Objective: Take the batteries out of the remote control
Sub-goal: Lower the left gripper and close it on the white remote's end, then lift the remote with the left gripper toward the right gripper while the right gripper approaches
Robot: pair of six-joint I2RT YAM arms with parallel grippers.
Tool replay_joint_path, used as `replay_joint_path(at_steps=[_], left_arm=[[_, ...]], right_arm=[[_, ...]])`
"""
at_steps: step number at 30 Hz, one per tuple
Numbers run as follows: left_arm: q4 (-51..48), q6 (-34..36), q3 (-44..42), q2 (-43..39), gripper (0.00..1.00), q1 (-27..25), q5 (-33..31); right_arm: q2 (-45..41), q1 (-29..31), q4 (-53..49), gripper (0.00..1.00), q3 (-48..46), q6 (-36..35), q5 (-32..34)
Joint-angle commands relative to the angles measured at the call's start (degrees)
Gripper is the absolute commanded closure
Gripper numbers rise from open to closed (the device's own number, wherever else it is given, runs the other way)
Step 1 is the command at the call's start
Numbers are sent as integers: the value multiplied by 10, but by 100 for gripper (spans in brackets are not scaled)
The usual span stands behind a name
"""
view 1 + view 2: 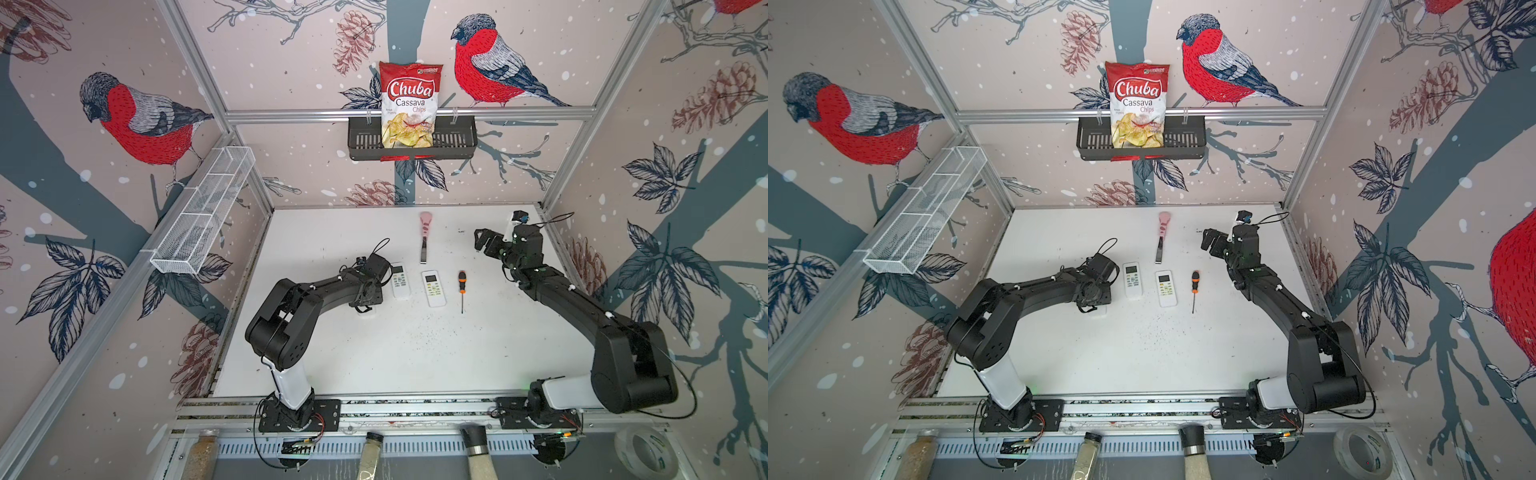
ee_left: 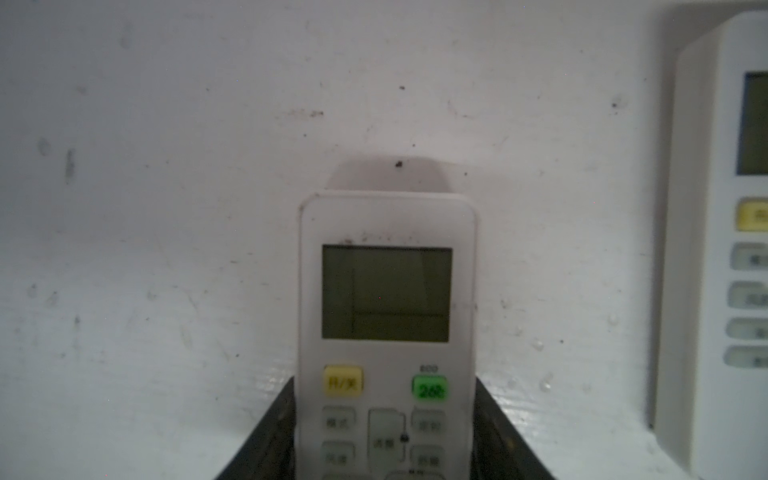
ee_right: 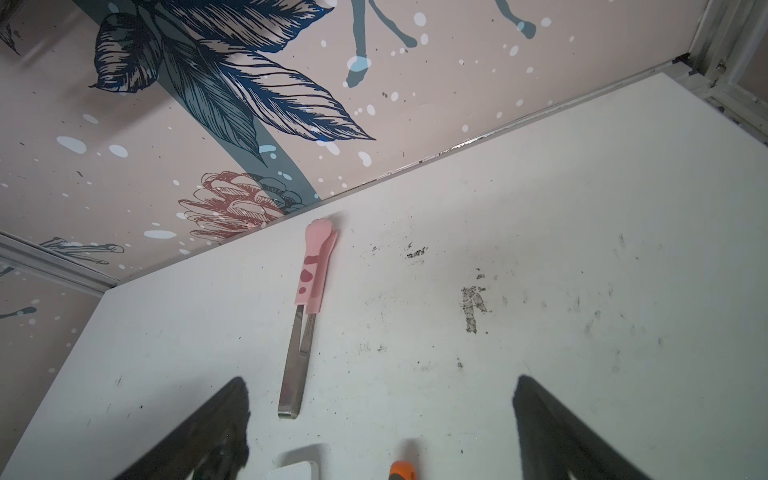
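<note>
Two black arms bend over the white worktop (image 1: 374, 353). Left arm: elbow folded out near its base, forearm stretched toward the middle, wrist turned down, so the left tool (image 2: 384, 395) sits low over a white remote control (image 2: 386, 291) — its fingers (image 2: 278, 419) pressed against both long edges, display face up, just left of two other remotes (image 1: 401, 281). Right arm: slanted up along the right side, wrist bent inward, right tool (image 3: 380, 384) raised above the worktop — spread wide, gripping nothing, facing pink-handled tongs (image 3: 305, 299).
</note>
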Motion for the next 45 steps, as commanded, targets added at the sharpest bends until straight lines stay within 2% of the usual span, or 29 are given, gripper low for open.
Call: replay_joint_path(at_steps=[1, 7, 11, 16, 20, 24, 30, 36, 41, 45], left_arm=[[2, 2, -7, -5, 51, -1, 12], [7, 12, -10, -18, 54, -1, 31], [29, 31, -7, -46, 54, 0, 84], [101, 59, -7, -88, 55, 18, 219], [160, 70, 11, -99, 56, 41, 351], [228, 67, 13, -101, 57, 61, 447], [334, 39, 35, -69, 58, 83, 566], [443, -15, 97, 4, 58, 98, 660], [574, -92, 128, 60, 58, 112, 706], [723, -186, 143, 107, 58, 119, 747]], right_arm=[[-5, 0, 6, 1, -1, -1, -6], [-4, -4, 8, 1, -2, -2, -18], [-5, -31, 19, 1, -7, 5, -76], [-10, -91, 75, 1, -18, 49, -212], [-3, -93, 105, 1, -4, 61, -280], [15, -96, 142, 0, 13, 81, -374], [30, -120, 292, 1, -11, 172, -490], [100, -111, 432, 1, 27, 271, -583], [145, -93, 483, 1, 66, 298, -614], [184, -71, 492, 1, 106, 300, -624]])
